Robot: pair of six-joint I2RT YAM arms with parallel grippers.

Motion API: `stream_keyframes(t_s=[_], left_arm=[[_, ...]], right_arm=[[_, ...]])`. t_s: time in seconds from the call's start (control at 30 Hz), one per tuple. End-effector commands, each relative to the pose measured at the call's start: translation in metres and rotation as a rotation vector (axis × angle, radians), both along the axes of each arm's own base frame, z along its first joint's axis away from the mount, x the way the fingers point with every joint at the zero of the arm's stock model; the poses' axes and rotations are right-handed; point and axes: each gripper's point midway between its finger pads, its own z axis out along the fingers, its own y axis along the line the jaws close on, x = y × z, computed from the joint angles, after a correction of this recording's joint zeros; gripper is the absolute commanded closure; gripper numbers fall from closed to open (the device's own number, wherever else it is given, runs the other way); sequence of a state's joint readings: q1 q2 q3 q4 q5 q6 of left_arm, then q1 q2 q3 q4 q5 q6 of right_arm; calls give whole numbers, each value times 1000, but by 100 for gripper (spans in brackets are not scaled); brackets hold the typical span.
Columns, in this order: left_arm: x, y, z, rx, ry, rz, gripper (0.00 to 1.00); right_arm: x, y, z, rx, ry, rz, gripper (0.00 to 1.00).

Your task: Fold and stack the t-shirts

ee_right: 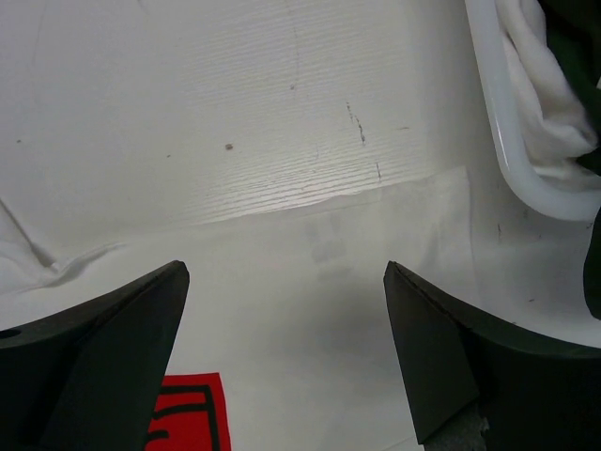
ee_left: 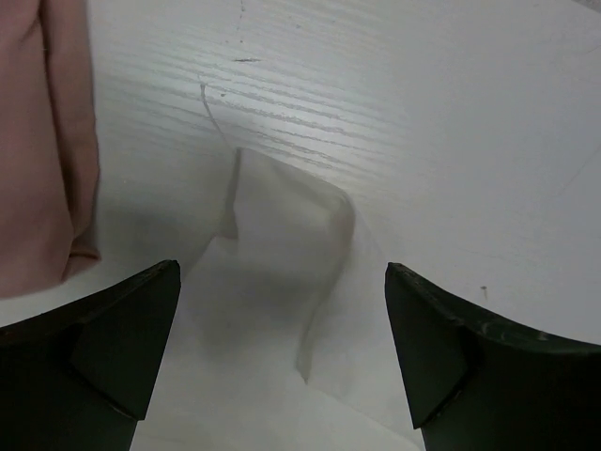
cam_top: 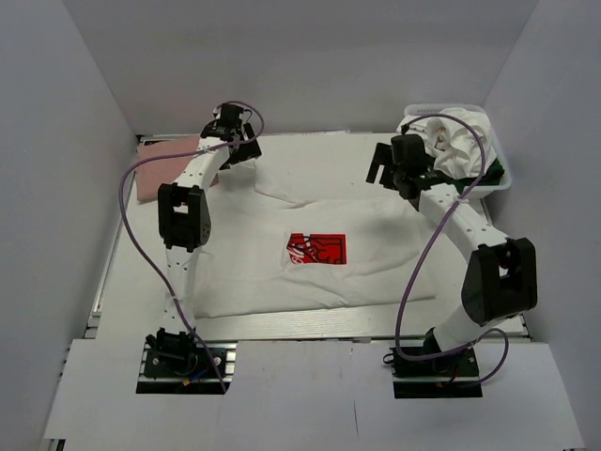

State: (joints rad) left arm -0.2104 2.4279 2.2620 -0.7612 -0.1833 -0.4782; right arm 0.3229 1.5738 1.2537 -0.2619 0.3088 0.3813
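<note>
Cloth covers most of the desk [cam_top: 310, 146]: a large white t-shirt [cam_top: 272, 272] lies spread out, its red print [cam_top: 316, 250] facing up at the centre. The fabric is smooth around the red print and gathers into soft folds on the far side of it, where a sleeve curls up in a small ridge. Beyond the red print and to its left, a salmon-pink t-shirt [cam_top: 164, 169] lies folded at the desk's edge, just beside that sleeve. Beyond the red print and to its right, a white basket [cam_top: 500, 186] holds a heap of crumpled white t-shirts [cam_top: 455, 141], with a dark green one [cam_top: 495, 172] showing at its near corner.

The left arm rises from its base on the near-left side of the red print and bends over at the far left. The left fingers [cam_top: 246, 150] are spread wide over the curled sleeve, grasping nothing. The right arm, to the right of the red print, folds back at the elbow and reaches toward the shirt's far corner. The right fingers [cam_top: 382, 171] stand released over the cloth's edge, between the red print and the basket, with nothing held between them.
</note>
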Motion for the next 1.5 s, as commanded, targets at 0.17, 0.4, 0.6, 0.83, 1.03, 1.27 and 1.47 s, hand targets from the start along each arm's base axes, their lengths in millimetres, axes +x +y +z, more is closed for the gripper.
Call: stream_keyframes(t_s=[0.17,0.4,0.6,0.83,1.03,1.27,1.47], left_arm=[[27,-28,-7,-112,-83,-123,0],[20,-22,-66,-83,2,-150,38],[16,-21,-70,-65,-6,-189,100],[2,-8,-21,-14,-99,-184,100],[-3,-12,20,-11,-212,-248,100],[-18,-20,29,-42,-245,-309,100],[-43,-26,50,-44,-289,-327,100]], right_arm=[[14,-14,-30,-94,76,-22,10],[17,-32,-62,-121,129,-103,10],[39,-40,-88,-97,183,-170,10],[63,-57,-107,-112,207,-301,10],[67,-54,-140,-144,315,-299,15],[43,-52,-172,-138,377,-294,29],[34,-54,-180,-150,395,-288,100]])
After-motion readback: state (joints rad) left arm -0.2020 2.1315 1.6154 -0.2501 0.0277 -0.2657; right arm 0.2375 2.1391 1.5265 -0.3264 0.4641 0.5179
